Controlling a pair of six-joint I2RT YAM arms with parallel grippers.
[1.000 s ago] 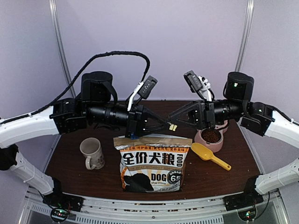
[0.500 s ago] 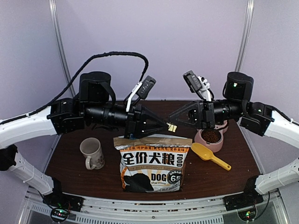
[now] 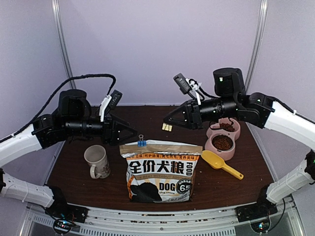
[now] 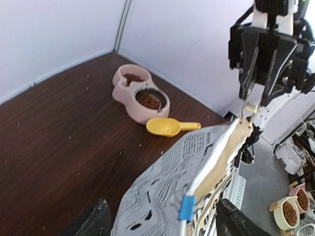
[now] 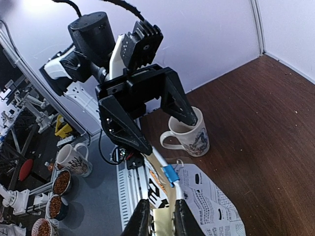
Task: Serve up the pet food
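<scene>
Widely spread, left gripper (image 3: 130, 136) just left of blue clip (image 3: 141, 142) on dog-food bag (image 3: 162, 172); right gripper (image 3: 166, 125) pinching pale yellow piece (image 3: 168, 129).

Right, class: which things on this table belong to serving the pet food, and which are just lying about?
Job: dog food bag, its blue clip, pink double bowl with kibble, yellow scoop, small pale yellow piece in the right gripper.
Lying about: mug.

Robot lab: plain-walled booth (image 3: 157, 44), metal frame rail (image 3: 157, 219), equipment clutter (image 5: 29, 113) outside.
</scene>
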